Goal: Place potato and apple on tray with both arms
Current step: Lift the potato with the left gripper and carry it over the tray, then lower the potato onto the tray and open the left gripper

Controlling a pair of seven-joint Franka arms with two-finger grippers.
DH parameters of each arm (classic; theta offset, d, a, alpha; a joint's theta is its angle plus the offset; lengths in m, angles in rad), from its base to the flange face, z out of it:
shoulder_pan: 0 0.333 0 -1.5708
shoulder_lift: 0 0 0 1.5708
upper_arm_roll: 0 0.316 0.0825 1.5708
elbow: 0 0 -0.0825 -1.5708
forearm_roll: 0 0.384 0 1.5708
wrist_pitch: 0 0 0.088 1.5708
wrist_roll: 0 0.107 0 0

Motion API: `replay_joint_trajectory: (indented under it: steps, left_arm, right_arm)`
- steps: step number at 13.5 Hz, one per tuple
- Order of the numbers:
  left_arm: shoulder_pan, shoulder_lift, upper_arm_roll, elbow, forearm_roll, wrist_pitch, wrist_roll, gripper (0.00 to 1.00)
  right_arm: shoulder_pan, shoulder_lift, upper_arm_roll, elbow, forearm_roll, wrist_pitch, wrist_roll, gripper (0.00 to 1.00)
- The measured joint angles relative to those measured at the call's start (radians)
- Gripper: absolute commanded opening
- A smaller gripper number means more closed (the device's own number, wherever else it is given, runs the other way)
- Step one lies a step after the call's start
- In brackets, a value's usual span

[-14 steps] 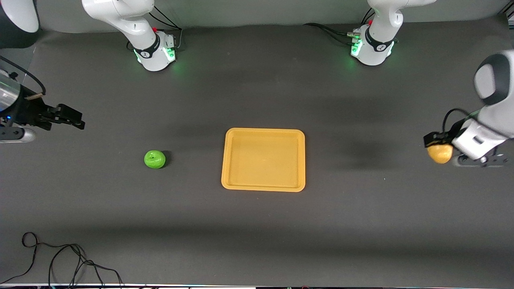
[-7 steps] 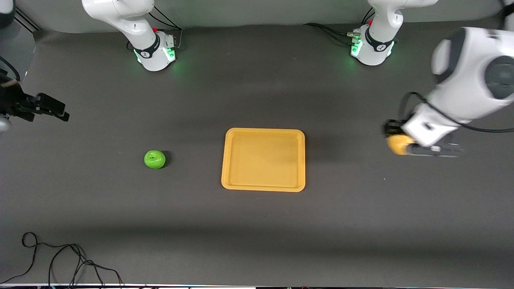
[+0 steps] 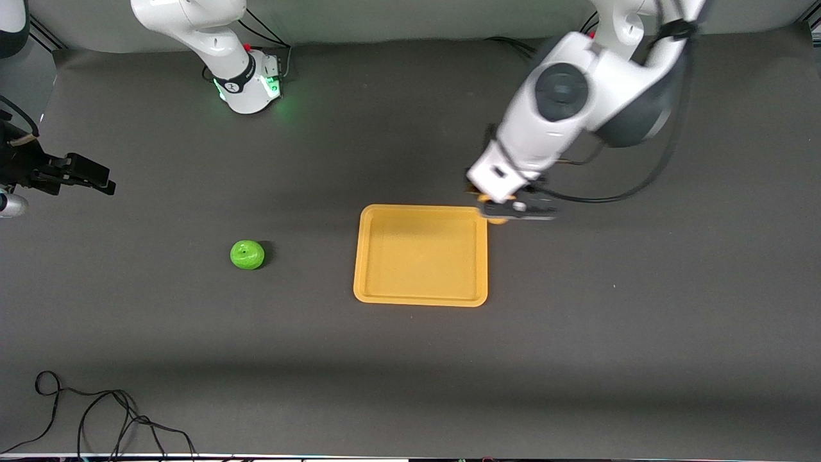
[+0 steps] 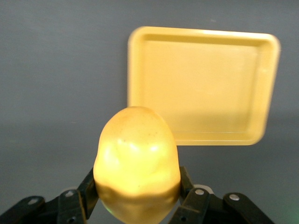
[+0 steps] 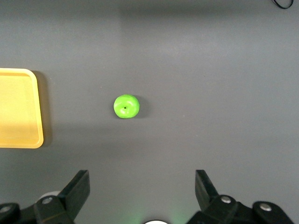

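Two white jointed arms worked over the dark matte table (image 3: 410,359). Its flat orange-yellow tray (image 3: 420,298), rounded at the corners with a raised rim, lay mid-table. Over the tray's corner toward the left arm's end, the left gripper (image 3: 497,208) clamped the lumpy, pale potato (image 4: 135,163), having swung in from that end within the second. The right gripper (image 3: 96,179) hung jaws-wide over the table's right-arm end, barely shifted. Between it and the tray sat the glossy round apple (image 3: 247,255), unmoved.

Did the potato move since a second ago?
Yes. The potato, held in the left tool, travelled from the left arm's end of the table toward the tray and now hangs at the tray's corner.
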Motion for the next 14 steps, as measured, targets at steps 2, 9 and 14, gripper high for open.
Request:
replay_joint_trajectory:
  steps: [2,9,14]
  left_arm:
    - [-0.052,0.065,0.0,0.027,0.019,0.067,-0.075,0.24]
    - [-0.099,0.287,0.005,0.013,0.1,0.29,-0.113,0.24]
    - [-0.101,0.41,0.025,0.012,0.218,0.401,-0.159,0.24]
  right_arm:
    - [0.0,0.001,0.0,0.0,-0.001,0.0,0.0,1.0]
    - [0.001,0.02,0.002,0.0,-0.002,0.0,0.0,1.0]
    - [0.002,0.021,0.002,0.0,-0.002,0.0,0.0,1.0]
